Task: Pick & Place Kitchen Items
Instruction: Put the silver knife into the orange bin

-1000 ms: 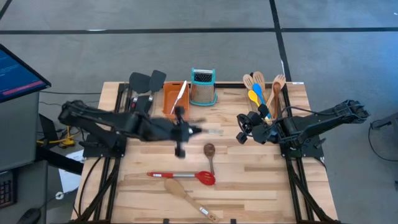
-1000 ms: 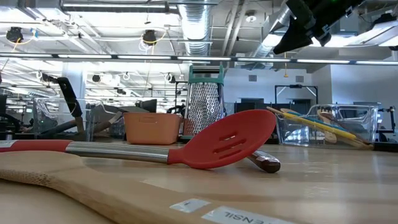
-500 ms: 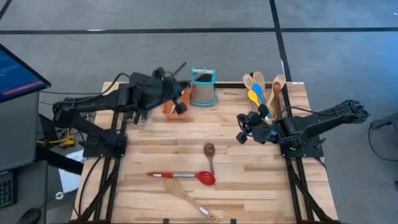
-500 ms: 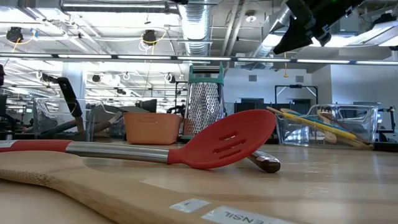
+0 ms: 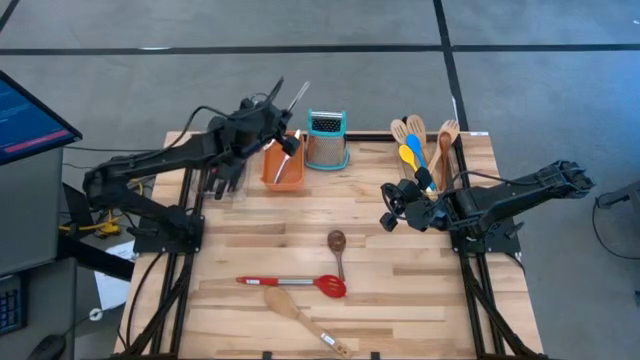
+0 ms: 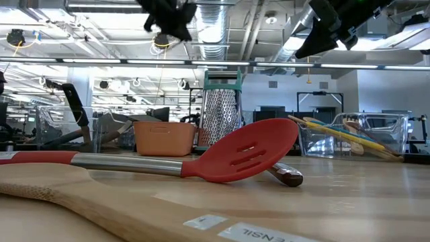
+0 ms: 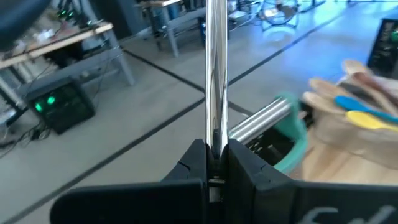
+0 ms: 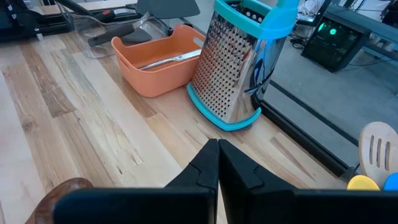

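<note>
The left gripper point(image 5: 283, 132) is up in the air over the orange tray point(image 5: 272, 176) at the far side of the table point(image 5: 400, 290). Its fingers point(image 7: 194, 163) are clamped tight on a steel-handled tool point(image 7: 215, 68), which sticks up and away. The tool's other end is hard to see, maybe down in the tray.

The right gripper point(image 5: 388, 207) waits over the right part of the table, with its fingers point(image 8: 204, 163) pressed together and nothing between them.

Near the front lie a red slotted spoon point(image 5: 331, 285), a wooden spoon point(image 5: 284, 302) and a brown spoon point(image 5: 337, 241). More spoons point(image 5: 412, 150) sit at the far right. The grater point(image 5: 326, 140) stands just right of the tray.
</note>
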Motion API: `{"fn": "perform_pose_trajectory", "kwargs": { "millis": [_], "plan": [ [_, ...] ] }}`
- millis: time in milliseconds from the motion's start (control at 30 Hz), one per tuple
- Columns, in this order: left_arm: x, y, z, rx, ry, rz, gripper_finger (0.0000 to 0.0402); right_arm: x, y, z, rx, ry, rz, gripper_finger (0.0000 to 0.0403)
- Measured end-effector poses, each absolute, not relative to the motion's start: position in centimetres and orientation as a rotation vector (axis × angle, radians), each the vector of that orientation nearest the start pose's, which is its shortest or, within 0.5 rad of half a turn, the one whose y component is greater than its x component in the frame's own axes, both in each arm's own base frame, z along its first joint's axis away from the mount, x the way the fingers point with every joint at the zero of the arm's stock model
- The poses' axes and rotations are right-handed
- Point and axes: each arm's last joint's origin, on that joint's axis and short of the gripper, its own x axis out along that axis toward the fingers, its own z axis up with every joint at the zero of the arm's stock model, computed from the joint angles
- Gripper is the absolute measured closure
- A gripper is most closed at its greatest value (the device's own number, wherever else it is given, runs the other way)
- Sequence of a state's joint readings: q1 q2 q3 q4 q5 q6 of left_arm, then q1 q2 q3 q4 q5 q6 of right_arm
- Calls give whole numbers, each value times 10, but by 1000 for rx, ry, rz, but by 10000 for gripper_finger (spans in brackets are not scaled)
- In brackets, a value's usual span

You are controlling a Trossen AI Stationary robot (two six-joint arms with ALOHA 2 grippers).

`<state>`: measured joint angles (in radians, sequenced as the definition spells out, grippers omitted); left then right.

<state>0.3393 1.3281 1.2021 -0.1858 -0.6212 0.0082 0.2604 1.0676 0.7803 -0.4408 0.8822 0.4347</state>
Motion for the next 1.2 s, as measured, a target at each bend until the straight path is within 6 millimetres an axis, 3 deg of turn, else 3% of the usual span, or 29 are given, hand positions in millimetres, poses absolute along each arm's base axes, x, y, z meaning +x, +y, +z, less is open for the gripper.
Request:
{"fn": "perform_pose_trajectory", "kwargs": {
  "millis": [333,667,833,1200],
  "plan": [
    [256,142,283,-99,272,987,395,208,32,265,8,476,-709,401],
    [236,141,221,-231,279,1028,395,208,32,266,8,476,-709,401],
    [232,139,209,-250,202,1008,395,208,32,266,8,475,-709,401],
    [237,144,193,-256,238,1001,395,208,32,266,12,469,-709,401]
  ]
}}
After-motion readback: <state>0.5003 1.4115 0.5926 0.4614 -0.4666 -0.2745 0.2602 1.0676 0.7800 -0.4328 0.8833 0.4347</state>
